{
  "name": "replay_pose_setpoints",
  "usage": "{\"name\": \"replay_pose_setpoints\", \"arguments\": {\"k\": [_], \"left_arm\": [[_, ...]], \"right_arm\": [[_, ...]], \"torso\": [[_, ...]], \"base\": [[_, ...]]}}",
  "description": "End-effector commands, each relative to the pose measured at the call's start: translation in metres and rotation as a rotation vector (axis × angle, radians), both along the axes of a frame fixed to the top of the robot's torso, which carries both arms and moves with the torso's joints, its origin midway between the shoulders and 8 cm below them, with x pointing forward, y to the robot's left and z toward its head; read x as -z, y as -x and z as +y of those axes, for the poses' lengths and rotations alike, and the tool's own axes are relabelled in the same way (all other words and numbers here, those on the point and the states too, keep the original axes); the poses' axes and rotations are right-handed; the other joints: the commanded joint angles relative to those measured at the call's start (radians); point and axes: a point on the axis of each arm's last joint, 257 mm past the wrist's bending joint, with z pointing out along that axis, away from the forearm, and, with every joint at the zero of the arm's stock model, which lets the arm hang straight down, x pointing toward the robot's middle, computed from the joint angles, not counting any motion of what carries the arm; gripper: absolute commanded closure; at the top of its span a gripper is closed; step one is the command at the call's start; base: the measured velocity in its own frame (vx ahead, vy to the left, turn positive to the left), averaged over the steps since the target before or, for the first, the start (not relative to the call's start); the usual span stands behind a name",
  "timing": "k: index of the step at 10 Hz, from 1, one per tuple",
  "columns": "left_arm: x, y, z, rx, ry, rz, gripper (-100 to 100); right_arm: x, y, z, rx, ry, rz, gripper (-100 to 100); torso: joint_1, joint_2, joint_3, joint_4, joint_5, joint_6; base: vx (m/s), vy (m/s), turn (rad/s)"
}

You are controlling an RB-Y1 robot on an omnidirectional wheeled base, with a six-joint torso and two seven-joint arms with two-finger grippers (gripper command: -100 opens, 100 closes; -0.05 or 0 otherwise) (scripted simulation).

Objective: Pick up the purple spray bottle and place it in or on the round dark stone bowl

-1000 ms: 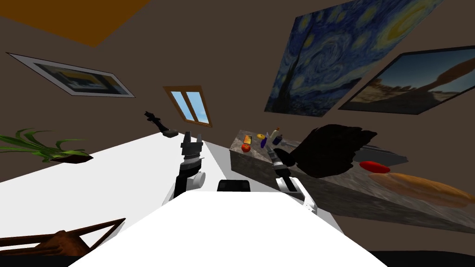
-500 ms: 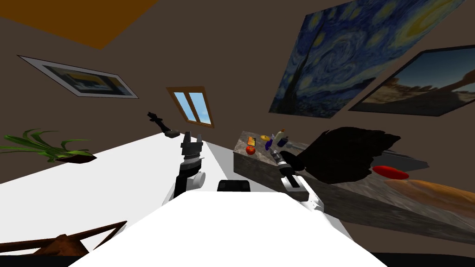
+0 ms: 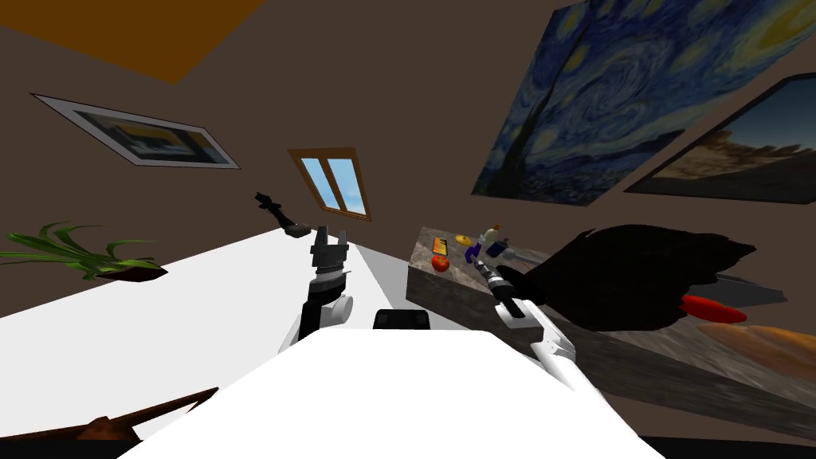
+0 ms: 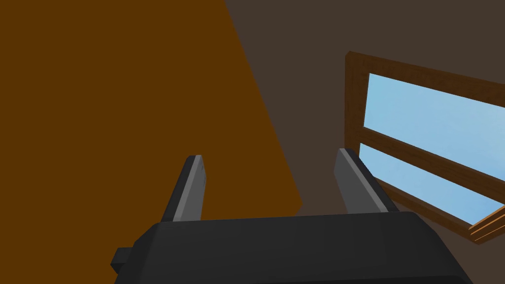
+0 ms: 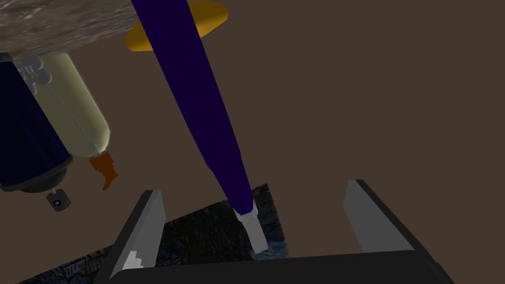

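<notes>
The purple spray bottle (image 5: 197, 93) stands at the far end of the stone-topped counter (image 3: 446, 299), and its white nozzle end lies between the fingers of the right gripper (image 5: 252, 188), close to the dark body. Those fingers are spread wide, one on each side, and neither touches the bottle. No label or lettering can be made out on its plain purple side.

Just beside it stands a cream bottle (image 5: 74, 103) with an orange-brown trigger, and touching that is a dark blue can (image 5: 27, 138). Where the two meet there is a small pale mark, which cannot be read as writing. A flat yellow disc (image 5: 209, 17) lies on the counter behind the purple bottle.

In the head view a tomato (image 3: 440, 263) and a small orange pack (image 3: 439, 244) sit at the counter's far left end, apart from the bottles; any print on the pack is too small to read. A large black shape (image 3: 629, 279) with ragged edges lies further along the counter, on the robot's right of the arm. Beyond it are a red oblong thing (image 3: 713, 308) and a long brown loaf (image 3: 765, 343)

The left gripper (image 3: 331, 235) is raised in front of the chest, well apart from the counter, its fingers spread and holding nothing
</notes>
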Motion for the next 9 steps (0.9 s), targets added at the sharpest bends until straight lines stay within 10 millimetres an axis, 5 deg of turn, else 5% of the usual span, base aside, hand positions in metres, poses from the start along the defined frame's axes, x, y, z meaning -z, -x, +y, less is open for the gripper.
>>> {"name": "replay_pose_setpoints", "arguments": {"k": [1, 2, 7, 9], "left_arm": [[0.000, 0.000, 0.000, 0.000, 0.000, 0.000, 0], [0.000, 0.000, 0.000, 0.000, 0.000, 0.000, 0], [0.000, 0.000, 0.000, 0.000, 0.000, 0.000, 0], [0.000, 0.000, 0.000, 0.000, 0.000, 0.000, 0]], "right_arm": [[0.004, 0.000, -0.026, 0.036, 0.071, 0.038, -100], [0.004, 0.000, -0.026, 0.036, 0.071, 0.038, -100], [-0.002, 0.008, -0.101, 0.144, 0.252, 0.133, -100], [-0.005, 0.010, -0.114, 0.164, 0.284, 0.148, -100]], "torso": [[0.000, 0.000, 0.000, 0.000, 0.000, 0.000], [0.001, -0.001, 0.000, 0.000, 0.000, 0.000], [-0.001, 0.000, 0.000, 0.000, 0.000, 0.000], [-0.001, 0.001, 0.000, 0.000, 0.000, 0.000]], "base": [[0.084, 0.120, 0.013], [0.064, 0.084, -0.003], [0.063, 0.082, 0.011], [0.053, 0.069, 0.007]]}}
